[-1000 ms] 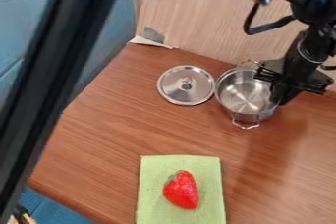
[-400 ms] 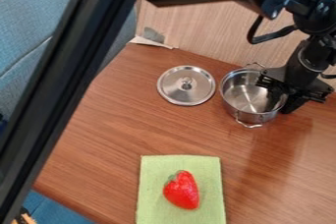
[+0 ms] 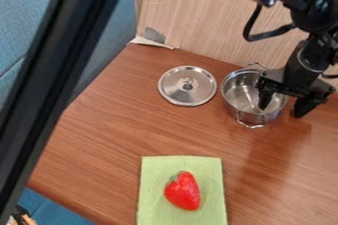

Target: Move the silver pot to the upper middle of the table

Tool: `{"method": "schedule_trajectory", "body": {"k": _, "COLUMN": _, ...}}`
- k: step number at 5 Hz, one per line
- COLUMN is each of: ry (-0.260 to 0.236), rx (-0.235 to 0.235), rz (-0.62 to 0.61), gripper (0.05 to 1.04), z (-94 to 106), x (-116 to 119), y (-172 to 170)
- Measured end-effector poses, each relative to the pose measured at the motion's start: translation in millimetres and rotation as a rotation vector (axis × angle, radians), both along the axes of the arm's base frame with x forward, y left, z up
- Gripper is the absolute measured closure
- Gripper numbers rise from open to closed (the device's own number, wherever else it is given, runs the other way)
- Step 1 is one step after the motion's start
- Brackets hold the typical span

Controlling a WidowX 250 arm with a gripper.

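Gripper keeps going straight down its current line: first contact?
Probably the silver pot. The gripper points down with one finger over the pot's opening and the other past its right rim, so that wall lies between them. Depth is unclear; the outer finger might touch the table first.

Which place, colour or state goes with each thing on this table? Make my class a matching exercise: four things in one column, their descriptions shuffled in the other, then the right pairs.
Column one
1. strawberry
2. cloth
3. metal lid
4. silver pot

Column two
A. uncovered, with one finger of the gripper inside its rim
B. green, spread out beneath the fruit
C. flat on the wooden table, left of the pot in the view
D. red, lying on the cloth

Right pairs
1-D
2-B
3-C
4-A
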State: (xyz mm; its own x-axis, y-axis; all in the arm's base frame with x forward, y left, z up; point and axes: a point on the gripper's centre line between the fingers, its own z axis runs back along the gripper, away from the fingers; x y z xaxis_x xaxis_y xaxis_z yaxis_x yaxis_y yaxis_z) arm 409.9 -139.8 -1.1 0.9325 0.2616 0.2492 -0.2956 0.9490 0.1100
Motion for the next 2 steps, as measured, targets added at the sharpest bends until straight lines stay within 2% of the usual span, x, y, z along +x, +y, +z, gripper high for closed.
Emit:
{"method": "schedule_trajectory", "body": {"k": 1, "ry": -0.046, "rx": -0.026, "rz": 0.004, "gripper": 0.078, "z": 21.4, "x": 0, "y": 1}}
{"method": "schedule_trajectory", "body": {"k": 2, "ry": -0.124, "rx": -0.103, "rz": 0.054, "gripper": 0.083, "z": 47.7, "x": -8, "y": 12}}
